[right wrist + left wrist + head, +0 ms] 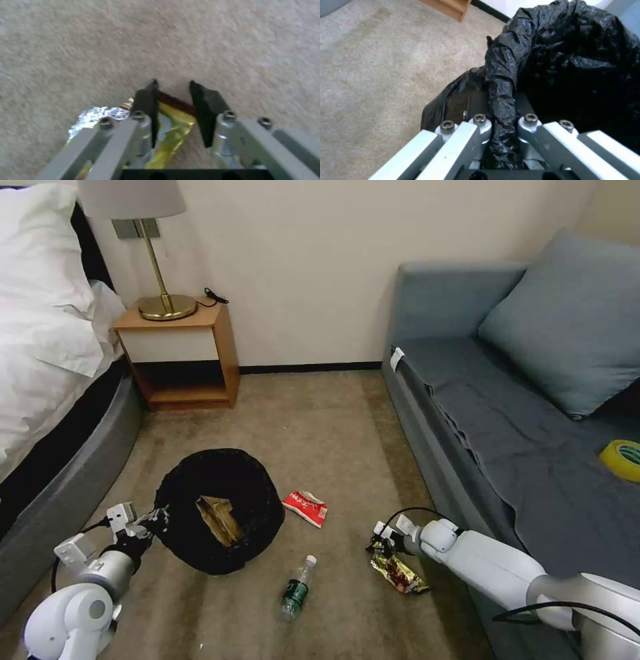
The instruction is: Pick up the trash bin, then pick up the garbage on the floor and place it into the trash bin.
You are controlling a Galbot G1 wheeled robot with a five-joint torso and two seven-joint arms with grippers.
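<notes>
The trash bin (220,493), lined with a crinkled black bag, is tipped so its mouth faces me. A crumpled brown paper bag (219,519) lies inside it. My left gripper (155,517) is shut on the bin's rim, where the black bag (553,62) is bunched between the left gripper's (503,117) fingers. On the carpet lie a red-and-white packet (305,508), a clear bottle with a green label (297,588) and a gold-brown snack wrapper (399,572). My right gripper (375,543) is down at the wrapper's far end. In the right wrist view the right gripper (173,86) is open, straddling the wrapper (173,122).
A grey sofa (467,433) runs along the right with a yellow tape roll (623,459) on its seat. A bed (47,380) stands at the left. A wooden nightstand (183,353) with a lamp stands by the far wall. Bare carpet stretches between the nightstand and the bin.
</notes>
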